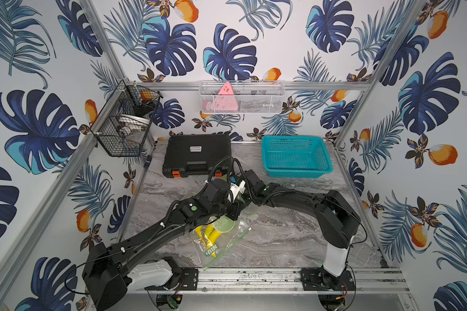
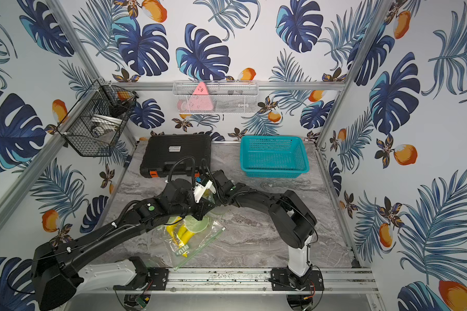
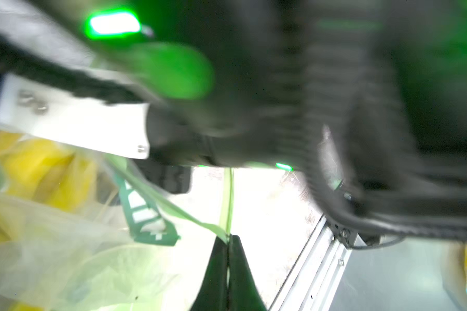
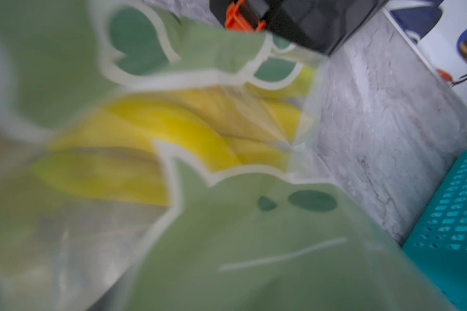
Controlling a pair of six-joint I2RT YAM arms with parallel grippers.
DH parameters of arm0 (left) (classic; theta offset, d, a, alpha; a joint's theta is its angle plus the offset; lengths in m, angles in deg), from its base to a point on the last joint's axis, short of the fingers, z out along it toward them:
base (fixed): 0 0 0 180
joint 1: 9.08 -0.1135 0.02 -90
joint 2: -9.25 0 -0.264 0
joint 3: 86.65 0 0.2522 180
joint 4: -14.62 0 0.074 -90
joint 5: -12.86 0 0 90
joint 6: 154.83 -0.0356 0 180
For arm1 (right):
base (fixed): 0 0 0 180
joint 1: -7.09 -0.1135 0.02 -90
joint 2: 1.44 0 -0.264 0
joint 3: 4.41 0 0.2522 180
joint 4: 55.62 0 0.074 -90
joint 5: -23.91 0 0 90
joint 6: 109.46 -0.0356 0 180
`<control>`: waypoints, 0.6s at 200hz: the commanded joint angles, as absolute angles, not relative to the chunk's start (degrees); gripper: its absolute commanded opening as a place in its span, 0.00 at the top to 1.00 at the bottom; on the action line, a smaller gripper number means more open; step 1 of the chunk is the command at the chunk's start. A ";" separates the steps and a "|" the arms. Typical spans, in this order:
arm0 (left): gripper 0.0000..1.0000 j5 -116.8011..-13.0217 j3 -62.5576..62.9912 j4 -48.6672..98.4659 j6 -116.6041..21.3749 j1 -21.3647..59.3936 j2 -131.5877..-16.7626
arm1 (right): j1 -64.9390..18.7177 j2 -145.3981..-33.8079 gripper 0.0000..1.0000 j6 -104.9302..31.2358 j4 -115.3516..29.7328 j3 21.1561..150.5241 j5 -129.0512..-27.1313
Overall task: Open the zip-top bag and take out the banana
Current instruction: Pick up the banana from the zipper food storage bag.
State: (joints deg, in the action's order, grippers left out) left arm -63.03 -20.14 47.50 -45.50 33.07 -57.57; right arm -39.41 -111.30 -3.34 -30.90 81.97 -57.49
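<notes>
Pinching zip-top bag (image 1: pixel 224 242) (banana (image 1: pixel 214 237) inside)

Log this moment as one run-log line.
left gripper: jaws shut on zip-top bag edge | right gripper: hidden, state unclear | banana: inside bag

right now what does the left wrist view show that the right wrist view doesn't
Only the left wrist view: the left gripper shut on the zip edge of the clear zip-top bag with green print, and an aluminium rail. Only the right wrist view: the black plastic case with orange latch and teal mesh basket. Both: the yellow bananas inside that bag.
</notes>
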 commanded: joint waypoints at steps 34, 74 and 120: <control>1.00 -56.75 -21.43 43.41 -47.17 33.30 -56.94 | -37.47 -113.00 0.45 -4.04 -20.91 83.62 -62.85; 1.00 -58.17 -21.98 45.07 -48.61 33.30 -57.11 | -36.77 -108.51 0.59 -6.00 -20.80 79.55 -64.27; 1.00 -58.86 -24.48 44.34 -47.87 33.32 -56.75 | -37.18 -99.47 0.81 -11.91 -18.57 74.79 -65.79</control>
